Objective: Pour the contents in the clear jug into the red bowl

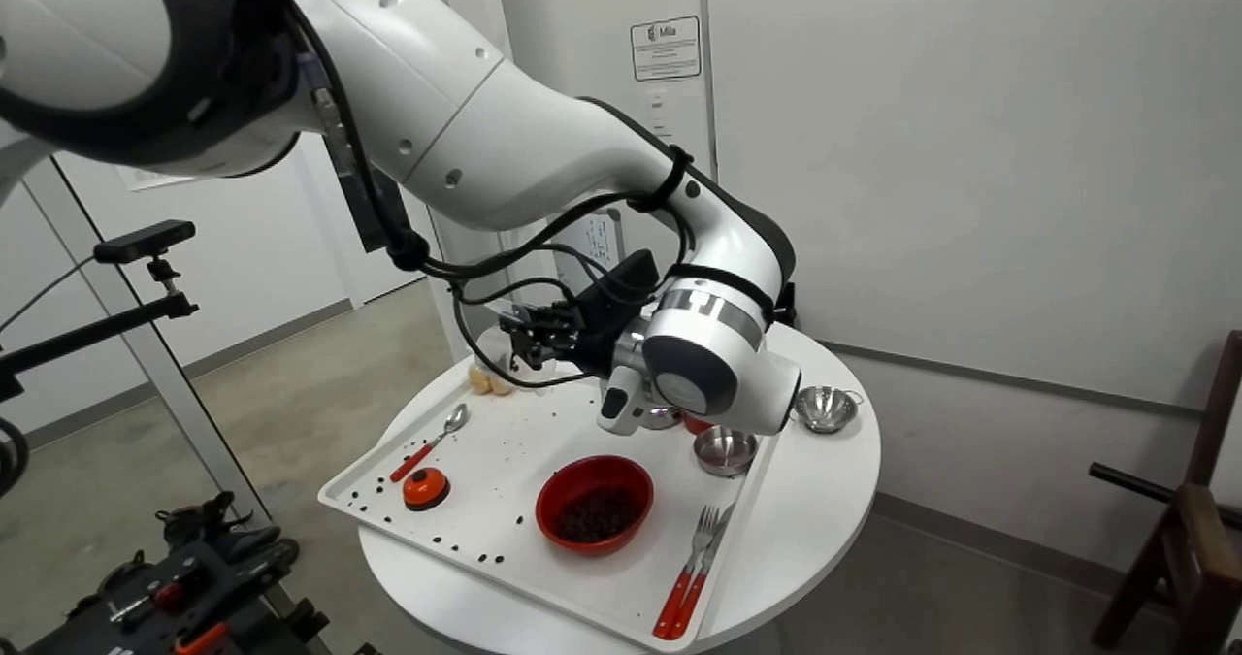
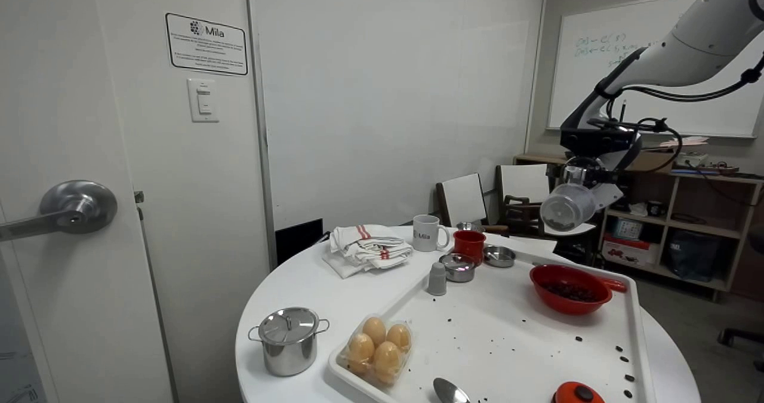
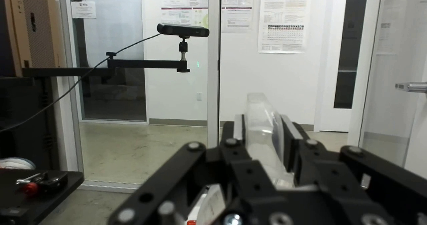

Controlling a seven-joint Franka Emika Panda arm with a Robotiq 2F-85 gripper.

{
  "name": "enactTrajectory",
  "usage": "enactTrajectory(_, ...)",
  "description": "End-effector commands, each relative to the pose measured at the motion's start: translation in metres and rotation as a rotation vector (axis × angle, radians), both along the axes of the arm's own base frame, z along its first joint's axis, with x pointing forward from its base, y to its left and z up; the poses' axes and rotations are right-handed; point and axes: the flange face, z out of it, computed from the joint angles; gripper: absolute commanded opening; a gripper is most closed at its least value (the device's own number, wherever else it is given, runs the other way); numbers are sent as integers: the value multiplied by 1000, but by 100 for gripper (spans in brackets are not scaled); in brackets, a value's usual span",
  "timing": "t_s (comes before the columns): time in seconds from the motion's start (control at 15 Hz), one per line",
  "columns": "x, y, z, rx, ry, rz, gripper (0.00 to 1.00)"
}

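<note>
My gripper [image 3: 263,127] is shut on the clear jug [image 3: 259,110], whose see-through wall shows between the fingers. In an exterior view the jug [image 2: 562,208] hangs tilted from the gripper [image 2: 588,179], round end towards the camera, well above the tray. It also shows faintly in an exterior view [image 1: 493,346], beside the gripper [image 1: 539,333]. I see no tan-orange contents in it; a few dark bits may lie in its round end. The red bowl [image 1: 553,488] stands on the tray with dark beans inside. It also shows in an exterior view [image 2: 546,273], below the jug.
The white tray [image 1: 505,442] carries scattered beans, a spoon [image 1: 454,420], an orange lid-like piece [image 1: 424,487], a fork [image 1: 701,539] and knife, and an egg carton [image 2: 382,350]. Metal bowls [image 1: 726,451], a red cup [image 2: 469,245], a pot [image 2: 289,343] and a mug [image 2: 425,233] stand around.
</note>
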Motion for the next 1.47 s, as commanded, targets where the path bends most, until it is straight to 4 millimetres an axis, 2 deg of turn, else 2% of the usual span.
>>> enactTrajectory(0.0, 0, -2, 0, -2, -4, 0, 27)
enactTrajectory(0.07, 1, -2, 0, -3, -6, 0, 10)
enactTrajectory(0.33, 2, -6, -7, 115, 121, 31, 10)
enactTrajectory(0.93, -6, -57, -20, 373, 239, -92, 10)
enactTrajectory(1.13, -6, -63, -22, 419, 253, -106, 10)
enactTrajectory(1.4, -2, -61, -23, 459, 271, -97, 10)
